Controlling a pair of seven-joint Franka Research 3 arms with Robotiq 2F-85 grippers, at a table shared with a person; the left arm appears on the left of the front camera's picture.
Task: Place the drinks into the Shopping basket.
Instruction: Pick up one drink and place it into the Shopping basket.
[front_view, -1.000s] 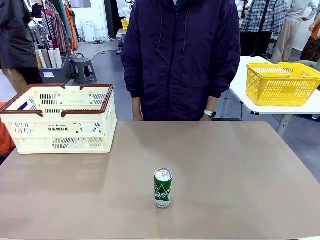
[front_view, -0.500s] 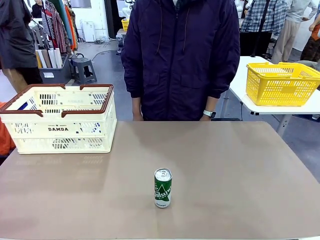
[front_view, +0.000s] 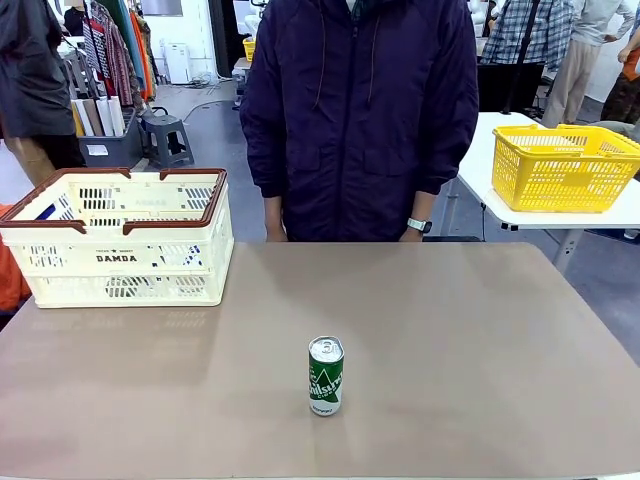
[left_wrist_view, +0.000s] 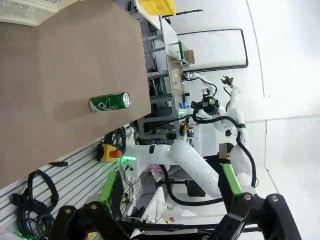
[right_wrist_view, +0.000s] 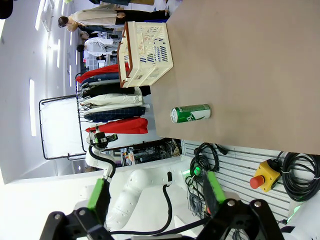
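Observation:
A single green drink can with white lettering stands upright on the brown table, near the front edge at the middle. The cream Shopping basket with its brown rim sits at the table's far left. In the left wrist view the can lies far ahead of my left gripper, which is open with nothing between its fingers. My right gripper is open too and holds nothing, well back from the can and the basket. A bit of something blue shows inside the basket.
A person in a dark jacket stands at the table's far edge, hands down behind it. A yellow mesh basket sits on a separate white table at the right. Bare tabletop surrounds the can.

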